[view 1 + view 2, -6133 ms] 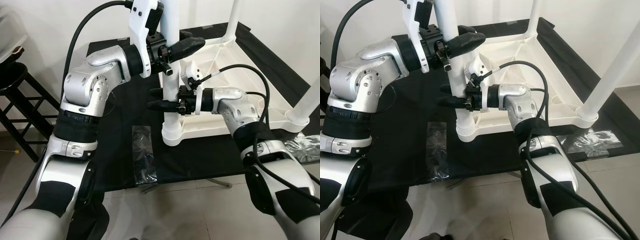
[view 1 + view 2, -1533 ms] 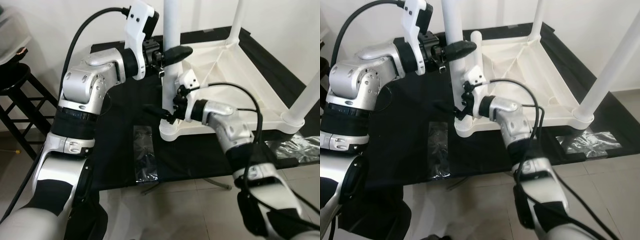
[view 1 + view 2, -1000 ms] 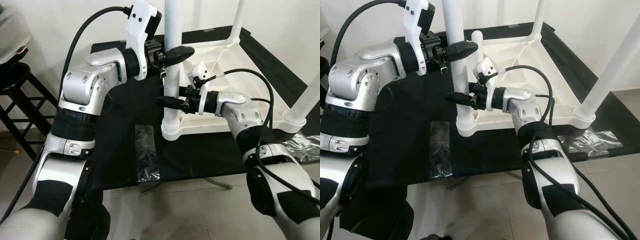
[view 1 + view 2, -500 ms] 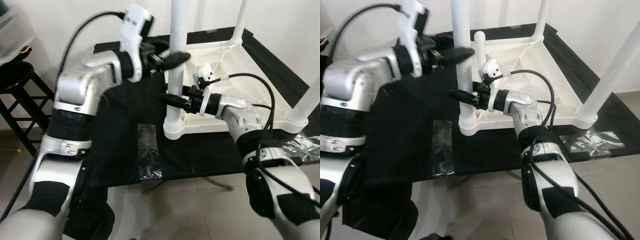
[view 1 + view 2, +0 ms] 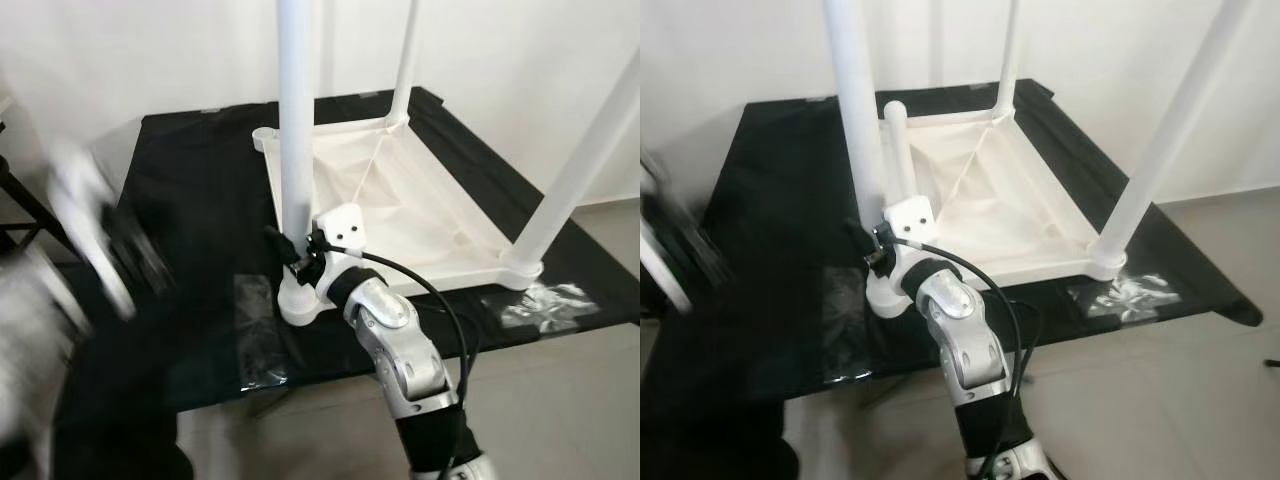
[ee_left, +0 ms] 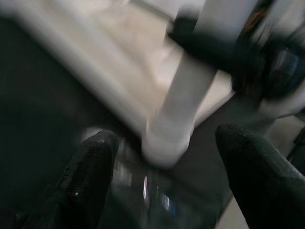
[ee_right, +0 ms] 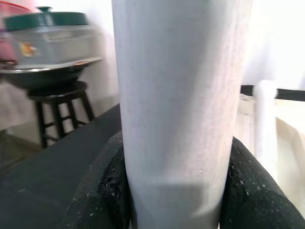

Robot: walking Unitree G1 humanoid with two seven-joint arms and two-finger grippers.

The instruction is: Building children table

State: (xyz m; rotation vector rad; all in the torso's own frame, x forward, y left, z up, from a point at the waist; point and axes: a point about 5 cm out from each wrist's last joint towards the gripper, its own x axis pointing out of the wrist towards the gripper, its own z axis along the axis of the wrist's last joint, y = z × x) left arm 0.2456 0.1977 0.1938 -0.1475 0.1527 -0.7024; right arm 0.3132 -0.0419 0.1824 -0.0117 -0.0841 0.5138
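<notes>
Work piece: white plastic children's table top (image 5: pixel 400 205), lying upside down on a black cloth-covered work surface (image 5: pixel 200 190).
Legs fitted: three round white plastic table legs stand upright in corner sockets: near-left leg (image 5: pixel 297 130), far leg (image 5: pixel 405 60), near-right leg (image 5: pixel 580 170).
Fourth corner: the far-left corner is empty; a loose white leg lies inside the table top along its left side.
Right gripper (image 5: pixel 290 250): its black fingers (image 7: pixel 102 191) are clamped on either side of the near-left leg, low down, just above its socket (image 5: pixel 300 300).
Left gripper (image 6: pixel 167 157): blurred with motion; fingers spread wide apart with nothing between them, pointed at the base of the same leg but apart from it.
Step in hand: judged to be seating or tightening the near-left leg in its socket, with the right gripper alone on it.
Next move: judged to call for a firm turn or press on the leg while it stays plumb, then a check that the collar sits flush. The far-left corner looks to need attention afterwards.
Risk: judged that a tilted leg could bind in the socket.
Containers: clear plastic bag (image 5: pixel 255 335) lying flat on the cloth just beside the socket; contents cannot be made out. A second crumpled clear bag (image 5: pixel 540 300) lies near the near-right leg.
Background container: grey bin with dark green lid (image 7: pixel 52 33) on a black stool (image 7: pixel 62 107), well apart; contents hidden.
</notes>
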